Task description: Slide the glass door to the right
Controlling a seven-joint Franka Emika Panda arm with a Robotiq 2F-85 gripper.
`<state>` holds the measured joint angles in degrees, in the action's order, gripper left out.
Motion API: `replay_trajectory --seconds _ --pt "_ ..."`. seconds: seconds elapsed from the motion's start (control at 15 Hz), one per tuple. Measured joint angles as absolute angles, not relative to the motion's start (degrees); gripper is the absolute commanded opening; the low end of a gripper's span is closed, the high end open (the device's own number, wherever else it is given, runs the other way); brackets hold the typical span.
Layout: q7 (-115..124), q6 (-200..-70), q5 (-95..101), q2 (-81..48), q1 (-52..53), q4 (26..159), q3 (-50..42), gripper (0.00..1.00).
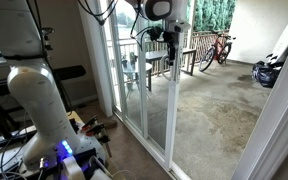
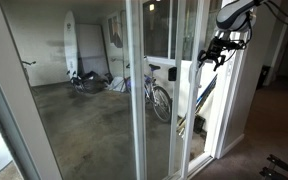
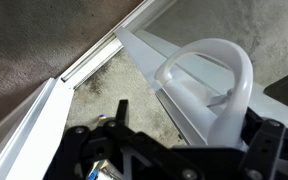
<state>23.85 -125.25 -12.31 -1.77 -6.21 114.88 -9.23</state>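
Observation:
The glass door [image 1: 149, 95] is a tall clear panel in a narrow white frame, seen in both exterior views [image 2: 197, 115]. Its white curved loop handle [image 3: 219, 80] fills the right of the wrist view, on the door's vertical edge. My gripper [image 1: 169, 35] is high up at that edge, also seen in the second exterior view. In the wrist view the black fingers [image 3: 194, 120] stand wide apart with the loop handle between them, close against the right finger. The floor track [image 3: 94, 62] runs below.
A concrete patio lies beyond the door, with bicycles [image 1: 216, 48] [image 2: 159, 95], a surfboard [image 2: 71, 45], a table and chair [image 1: 144, 65] and a dark bag [image 1: 266, 72]. Indoors, cables and tools [image 1: 89, 125] lie by the robot base.

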Motion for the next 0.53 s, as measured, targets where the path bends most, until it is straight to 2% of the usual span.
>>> replay_trajectory --seconds 0.53 --pt "20.01 -127.44 -13.42 -2.98 -10.16 114.58 -12.9 1.0"
